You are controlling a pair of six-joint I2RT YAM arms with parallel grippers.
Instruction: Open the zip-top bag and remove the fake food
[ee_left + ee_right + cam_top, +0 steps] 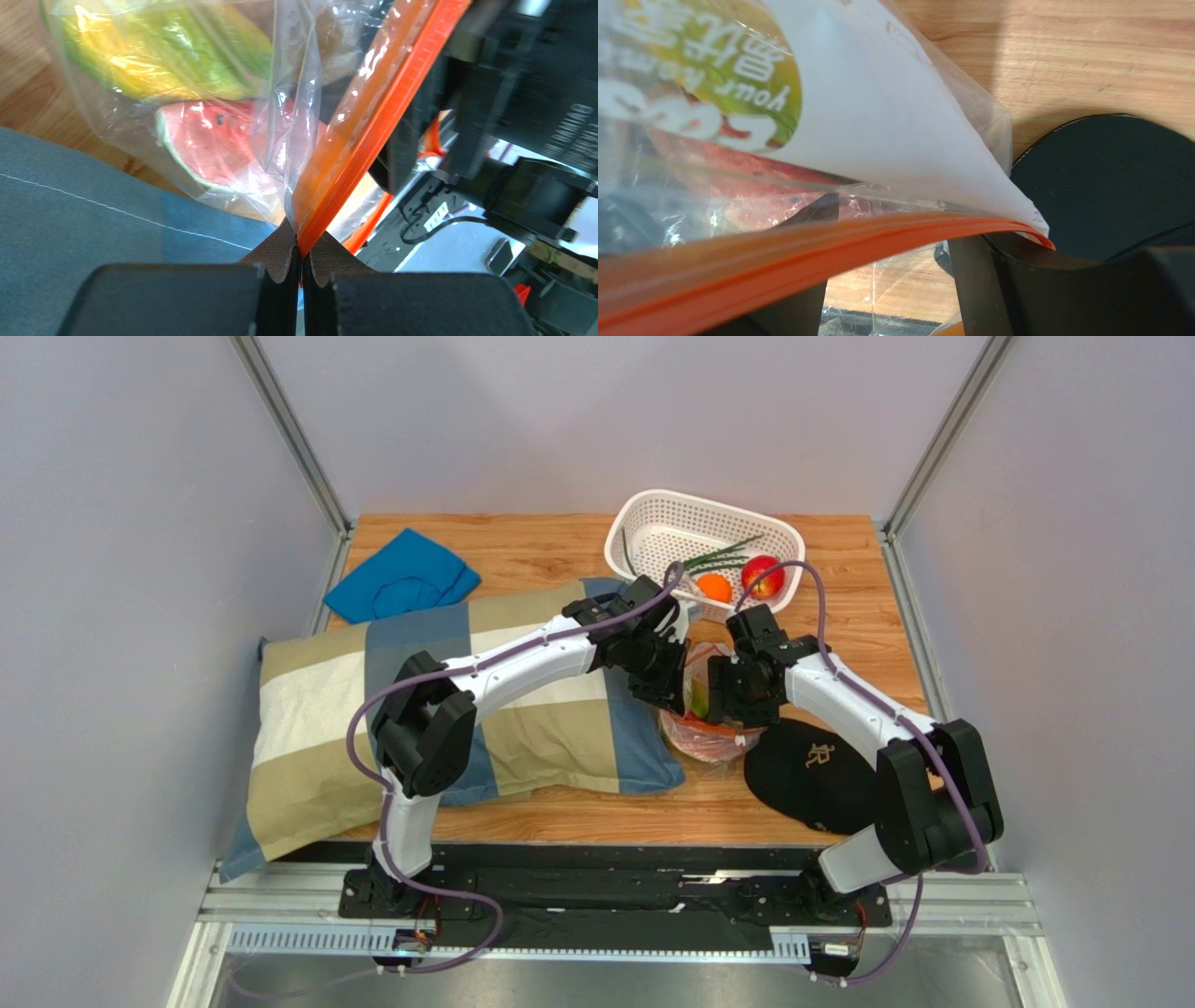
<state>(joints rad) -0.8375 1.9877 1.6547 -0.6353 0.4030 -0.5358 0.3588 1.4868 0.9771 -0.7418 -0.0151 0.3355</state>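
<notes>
The clear zip-top bag (697,721) sits between my two grippers, right of the pillow. In the left wrist view my left gripper (302,255) is shut on the bag's orange-red zip strip (372,126), which runs up and to the right. Inside the bag are fake food pieces: a watermelon slice (210,140) and a yellow-green piece (154,49). In the right wrist view my right gripper (885,280) is open. The zip strip (808,259) lies across its spread fingers (976,280), with the bag's printed label (731,77) above. I cannot tell whether the mouth is open.
A white perforated basket (652,532) at the back holds an orange (714,587), a red apple (762,576) and a green vegetable (723,556). A striped pillow (421,714) lies at left, a blue cloth (403,574) behind it. A black cap (814,773) lies at front right.
</notes>
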